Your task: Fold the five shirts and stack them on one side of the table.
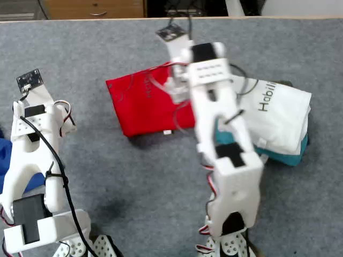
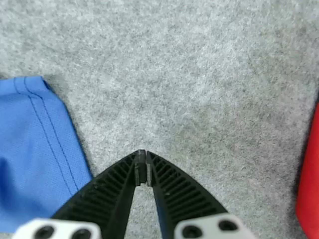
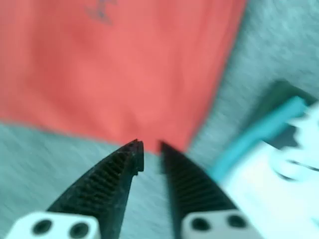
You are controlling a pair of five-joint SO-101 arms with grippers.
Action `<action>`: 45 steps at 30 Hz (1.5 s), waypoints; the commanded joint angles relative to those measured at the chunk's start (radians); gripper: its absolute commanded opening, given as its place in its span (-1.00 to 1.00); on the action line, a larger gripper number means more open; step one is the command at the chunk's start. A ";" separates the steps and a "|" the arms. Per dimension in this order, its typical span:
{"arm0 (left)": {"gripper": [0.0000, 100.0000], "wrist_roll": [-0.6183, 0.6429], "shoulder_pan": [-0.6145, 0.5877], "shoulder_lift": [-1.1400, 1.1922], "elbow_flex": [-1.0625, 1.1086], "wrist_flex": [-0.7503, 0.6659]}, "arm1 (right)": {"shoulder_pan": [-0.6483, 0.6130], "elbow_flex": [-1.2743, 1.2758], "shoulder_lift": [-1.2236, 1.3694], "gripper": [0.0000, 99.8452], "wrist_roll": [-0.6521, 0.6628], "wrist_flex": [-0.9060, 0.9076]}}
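Note:
A folded red shirt (image 1: pixel 139 107) lies in the middle of the grey table (image 1: pixel 107 176). To its right a folded white shirt (image 1: pixel 278 115) rests on a teal shirt (image 1: pixel 284 158). A blue shirt (image 1: pixel 5 155) sits at the left edge. My right arm (image 1: pixel 214 107) stretches over the red shirt's right side. My right gripper (image 3: pixel 149 149) hovers open by a narrow gap above the edge of the red shirt (image 3: pixel 124 64), with the teal shirt (image 3: pixel 259 134) beside it. My left gripper (image 2: pixel 144 172) is shut over bare table, between the blue shirt (image 2: pixel 35 149) and the red shirt (image 2: pixel 309 184).
A wooden cabinet (image 1: pixel 94 8) stands beyond the table's far edge. My left arm (image 1: pixel 32 134) stands at the left side of the table, near the blue shirt. Bare grey surface spreads in front of the red shirt.

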 commanded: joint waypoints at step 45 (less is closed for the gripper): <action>-0.94 0.002 0.001 -0.048 -0.002 -0.003 | 0.267 -0.211 -0.170 -0.97 -0.308 0.133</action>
